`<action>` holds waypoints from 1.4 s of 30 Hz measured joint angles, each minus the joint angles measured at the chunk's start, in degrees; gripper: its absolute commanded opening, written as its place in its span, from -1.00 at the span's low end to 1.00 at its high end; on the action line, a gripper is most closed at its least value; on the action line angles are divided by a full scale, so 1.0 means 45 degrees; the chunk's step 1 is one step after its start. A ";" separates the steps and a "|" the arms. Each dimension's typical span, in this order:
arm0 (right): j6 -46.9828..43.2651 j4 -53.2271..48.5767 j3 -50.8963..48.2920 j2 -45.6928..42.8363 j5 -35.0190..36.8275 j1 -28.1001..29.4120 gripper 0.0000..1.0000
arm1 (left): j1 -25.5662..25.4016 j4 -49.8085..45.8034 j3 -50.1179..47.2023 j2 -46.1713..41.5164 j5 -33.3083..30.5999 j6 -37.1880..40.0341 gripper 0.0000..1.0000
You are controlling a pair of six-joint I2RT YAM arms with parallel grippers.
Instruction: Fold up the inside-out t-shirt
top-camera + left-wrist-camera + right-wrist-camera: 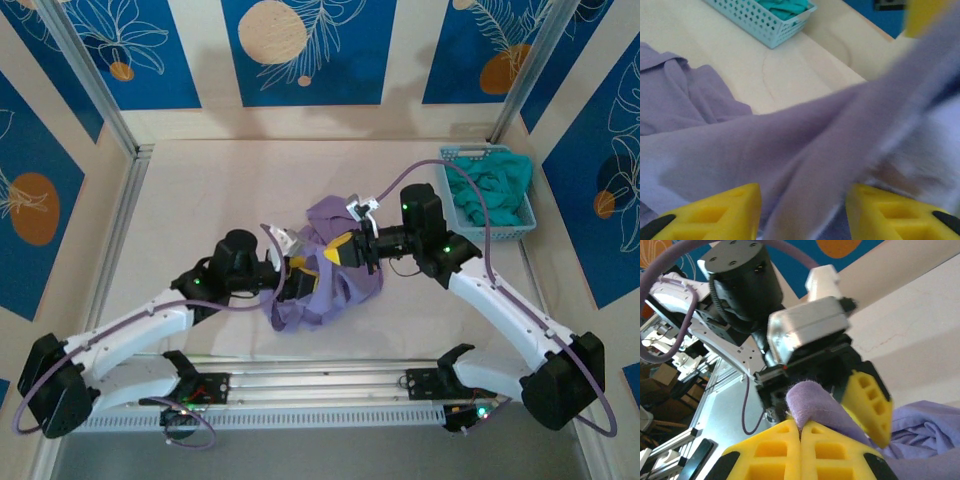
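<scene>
The inside-out t-shirt point(330, 285) is a lavender heap in the middle of the table, between the two arms. My right gripper point(338, 250) reaches in from the right. In the right wrist view it point(801, 427) is shut on a raised fold of the t-shirt point(812, 397). My left gripper point(298, 272) comes in from the left, close against the right one. Its yellow fingers point(715, 215) stand well apart, and a taut band of the purple cloth point(805, 150) runs through the gap point(802, 212). One left finger point(870, 400) shows just behind the pinched fold.
A light-blue basket point(527, 215) with a teal garment point(490, 185) stands at the back right of the table, also seen as the basket point(760, 22) in the left wrist view. Bare table lies behind and left of the heap. Aluminium posts frame the table's corners.
</scene>
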 measured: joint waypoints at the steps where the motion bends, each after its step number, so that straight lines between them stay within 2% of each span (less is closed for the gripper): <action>1: 0.0000 0.0000 0.0000 -0.0034 0.0068 0.0000 -1.00 | -0.0019 -0.0005 -0.0039 -0.0170 0.0083 0.0000 -0.01; 5: 0.0000 0.0005 0.0005 -0.0087 0.0248 0.0000 -1.00 | -0.0267 -0.0219 -0.0253 -0.0811 0.0185 0.0112 -0.07; 11: 0.0005 0.0010 0.0005 -0.0087 0.0306 0.0000 -1.00 | -0.0665 -0.0792 -0.0340 -0.1137 -0.0063 0.0296 -0.45; 13: 0.0005 0.0005 0.0010 -0.0087 0.0306 0.0000 -1.00 | -0.0719 -0.1073 -0.0389 -0.1292 -0.0627 0.0311 -0.53; 15: 0.0005 0.0005 0.0015 -0.0087 0.0301 0.0000 -1.00 | -0.0729 -0.1409 -0.0457 -0.1540 -0.1399 0.0321 -0.50; 18: 0.0000 0.0005 0.0015 -0.0087 0.0282 0.0000 -1.00 | -0.0729 -0.1705 -0.0481 -0.1661 -0.2259 0.0408 -0.30; 22: -0.0010 0.0015 0.0015 -0.0087 -0.0121 0.0000 -1.00 | -0.0729 -0.1710 -0.0476 -0.1025 -0.2545 0.0481 -0.27; 24: -0.0063 0.0005 0.0015 -0.0087 -0.0379 0.0000 -1.00 | -0.0729 -0.1710 -0.0447 -0.0597 -0.2584 0.0486 -0.41; 28: -0.0486 -0.0311 0.0015 -0.0170 -0.0491 0.0000 -0.99 | -0.0729 -0.1690 -0.0204 -0.0073 -0.2419 0.0588 -1.00; 32: -0.0607 -0.1370 0.0160 -0.0277 0.1287 -0.0010 -0.80 | -0.0729 -0.1078 -0.0136 -0.0345 -0.1583 0.0117 -1.00; 35: -0.0287 -0.2453 0.0510 -0.0078 0.3934 -0.0015 -0.65 | -0.0729 0.0010 -0.0141 -0.0578 -0.0869 -0.0724 -1.00; 37: -0.0053 -0.2997 0.0563 0.0087 0.5581 -0.0015 -0.64 | -0.0733 0.0806 -0.0141 -0.0408 -0.0593 -0.1321 -1.00; 42: 0.0534 -0.4289 0.0491 0.0345 0.8670 -0.0219 -0.45 | -0.1127 0.2603 0.0160 0.1923 -0.0486 -0.2710 -1.00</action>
